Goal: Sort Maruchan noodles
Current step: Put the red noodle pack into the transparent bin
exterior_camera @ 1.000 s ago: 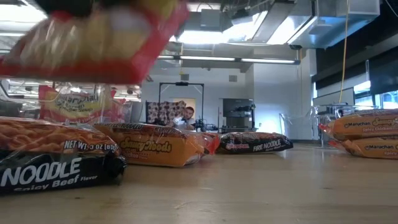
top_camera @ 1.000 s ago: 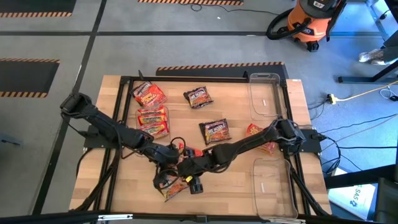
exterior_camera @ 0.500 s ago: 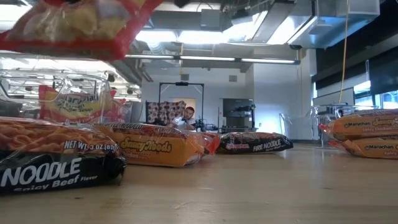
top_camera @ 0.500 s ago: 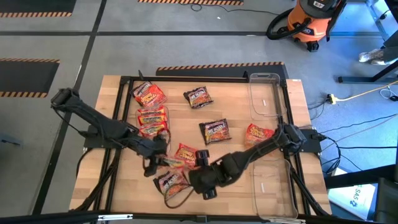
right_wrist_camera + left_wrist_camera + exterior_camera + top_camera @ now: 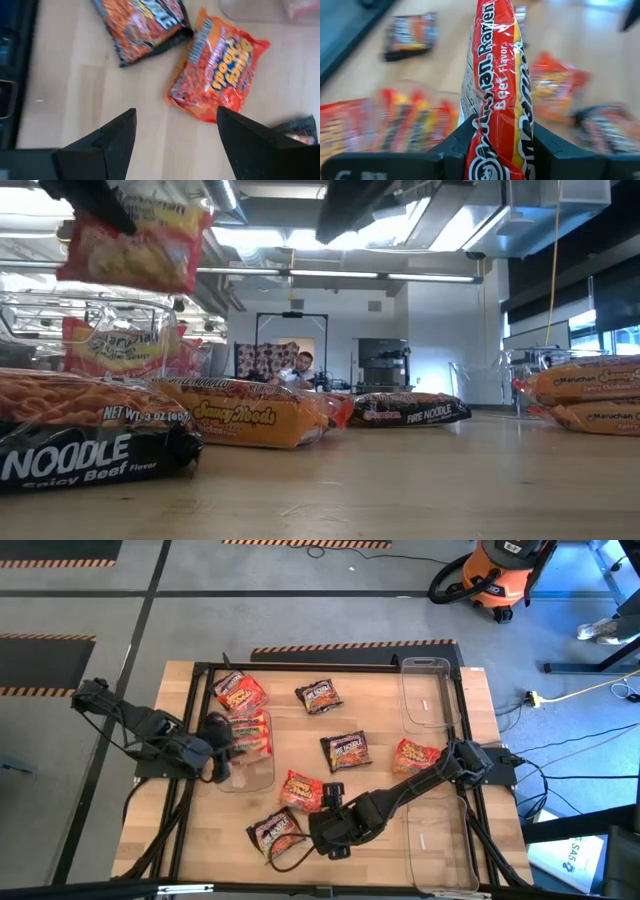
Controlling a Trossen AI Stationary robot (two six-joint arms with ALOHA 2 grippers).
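Observation:
Several Maruchan packets lie flat on the table: red-yellow (image 5: pixel 238 693), dark (image 5: pixel 319 695), dark (image 5: pixel 346 751), orange (image 5: pixel 415 755), orange (image 5: pixel 300 790) and dark (image 5: pixel 275 832). More red-yellow packets (image 5: pixel 246 733) sit at the clear left bin (image 5: pixel 248 772). My left gripper (image 5: pixel 217 734) (image 5: pixel 497 145) is at that bin, shut on a red-yellow beef-flavor packet (image 5: pixel 497 75) (image 5: pixel 135 248). My right gripper (image 5: pixel 318 828) (image 5: pixel 175 135) is open and hovers just to the right of the near orange packet (image 5: pixel 220 70) and the near dark packet (image 5: pixel 142 25), touching neither. My left gripper pinches the red-yellow packet between its two fingers, one on each flat face, near one end (image 5: pixel 496 152). The packet shows edge-on and runs forward from the fingers. In the low view it is lifted clear and tilted, held by its upper part (image 5: pixel 105 220).
Two more clear bins stand at the right side, one far (image 5: pixel 425 690) and one near (image 5: pixel 435 840). The table's black frame (image 5: pixel 190 800) runs along the edges. Bare wood shows at the near left (image 5: pixel 200 840) and in the middle right (image 5: pixel 385 720). A person sits far back in the room (image 5: pixel 303 366).
My left gripper has drawn away from the right gripper at the table's near middle. It has moved toward the left and far edges to the left bin, carrying the red-yellow packet lifted clear. My right arm has pulled back a little, uncovering the near orange packet.

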